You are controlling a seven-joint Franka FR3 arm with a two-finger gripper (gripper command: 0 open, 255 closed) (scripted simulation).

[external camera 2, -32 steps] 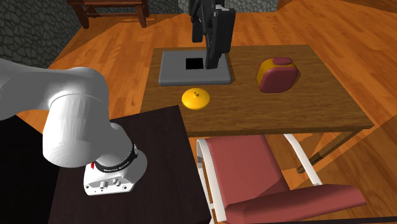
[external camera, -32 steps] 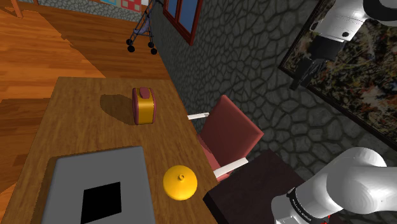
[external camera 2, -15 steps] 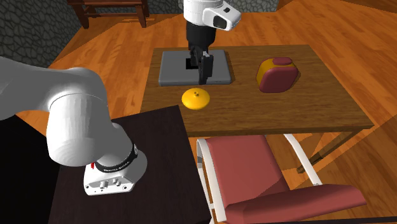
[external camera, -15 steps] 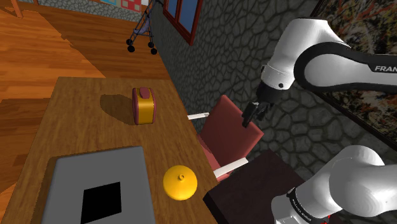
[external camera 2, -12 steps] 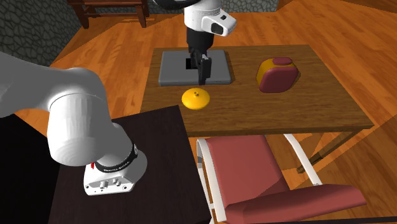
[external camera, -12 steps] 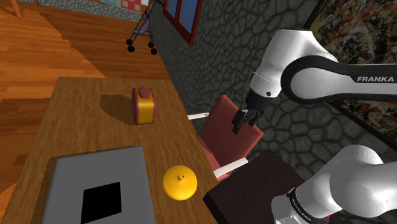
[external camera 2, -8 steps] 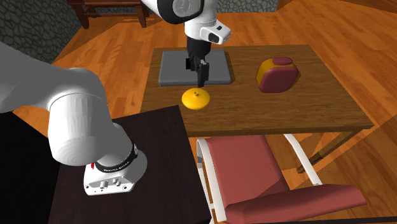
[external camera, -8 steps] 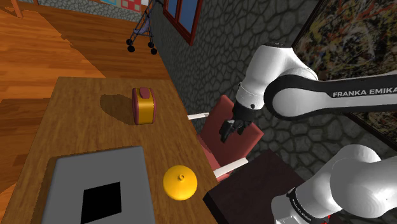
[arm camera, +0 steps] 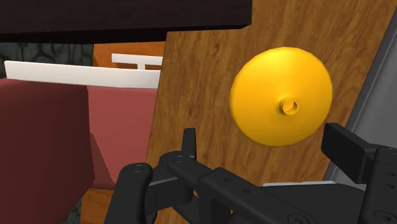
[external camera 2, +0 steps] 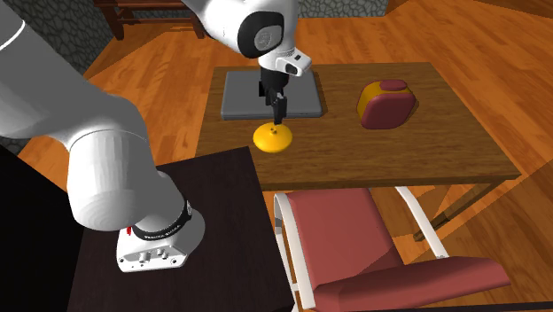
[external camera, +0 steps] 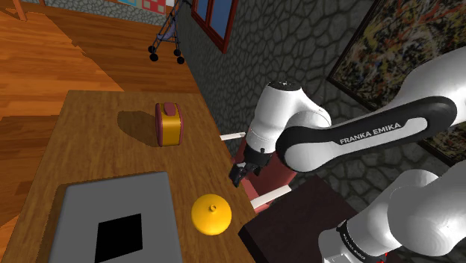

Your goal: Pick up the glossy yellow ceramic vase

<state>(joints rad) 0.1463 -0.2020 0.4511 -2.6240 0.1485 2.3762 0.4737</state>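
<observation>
Yellow, glossy, squat vase (external camera: 211, 215) stands upright on the wooden table (external camera: 89, 142), narrow mouth up, close to the table edge on the chair side.

Shoulder view, left to right:
- A grey slab (external camera: 112, 224) with a black square lies flat on the far side of the vase from the fingers.
- A maroon-and-yellow box (external camera: 169, 123) sits well apart from the fingers.
- The vase is below the fingertips and not touched.
- The black gripper (external camera: 239, 178) hangs over the table edge, pointing down.
- A red chair (external camera: 276, 161) is just behind the gripper.
- The dark stand (external camera: 299, 217) is at the lower right.

Second exterior view: gripper (external camera 2: 278, 113) is directly over the vase (external camera 2: 274, 137), tips near its mouth with a small gap. The slab (external camera 2: 270, 93) is right behind the fingers, and the box (external camera 2: 386, 105) is off to one side.

Wrist view: gripper (arm camera: 267, 143) has its fingers apart with nothing clasped. The vase (arm camera: 280, 95) lies ahead of them, within the gap line and closer to the finger on the slab side, with no contact. Bare table (arm camera: 197, 83) lies ahead of the other finger, and the chair (arm camera: 44, 146) is beyond it.
</observation>
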